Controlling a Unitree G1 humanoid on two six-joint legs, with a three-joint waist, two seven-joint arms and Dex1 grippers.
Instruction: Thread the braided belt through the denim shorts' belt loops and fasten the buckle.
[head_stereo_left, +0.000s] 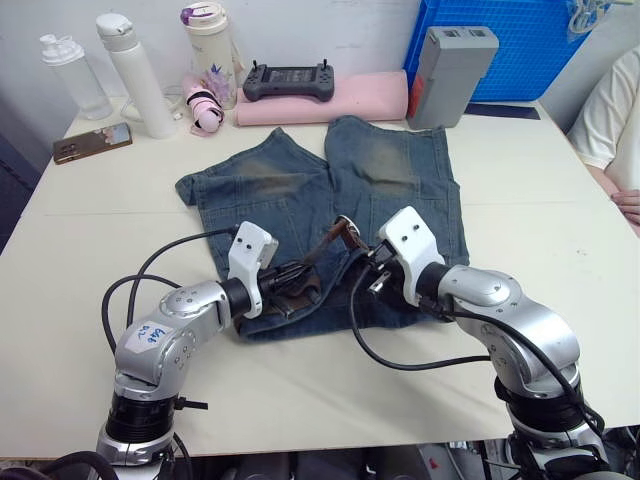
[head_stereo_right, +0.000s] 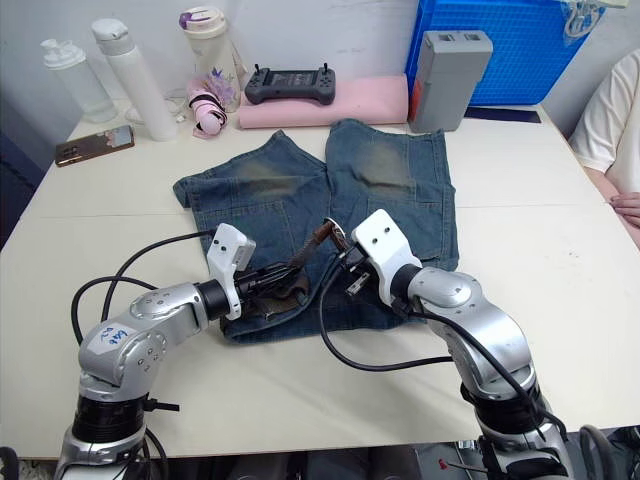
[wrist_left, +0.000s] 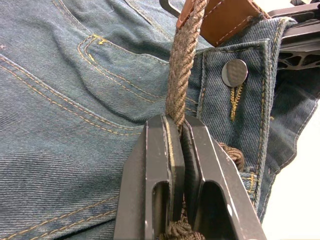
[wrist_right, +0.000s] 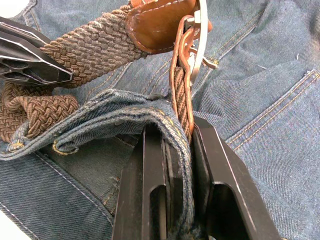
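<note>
The denim shorts (head_stereo_left: 330, 185) lie flat mid-table, legs pointing away and waistband (wrist_right: 115, 117) bunched up at the near side. My left gripper (wrist_left: 175, 122) is shut on the braided belt (wrist_left: 181, 75), which rises to a brown leather tab (wrist_left: 227, 17) beside the shorts' metal button (wrist_left: 234, 72). My right gripper (wrist_right: 177, 130) is shut on a fold of the waistband together with a strand of the belt just below the silver buckle (wrist_right: 199, 35). The grippers are a little apart, on either side of the waistband's middle (head_stereo_left: 330, 262). The belt loops are hidden in the bunched cloth.
Along the far edge stand three bottles (head_stereo_left: 135, 75), a phone (head_stereo_left: 92, 142), a black controller (head_stereo_left: 290, 80) on pink foam, a grey box (head_stereo_left: 450, 75) and a blue crate (head_stereo_left: 500, 45). A person's arm (head_stereo_left: 615, 130) is at the right edge. Black cables (head_stereo_left: 400, 360) loop from both wrists.
</note>
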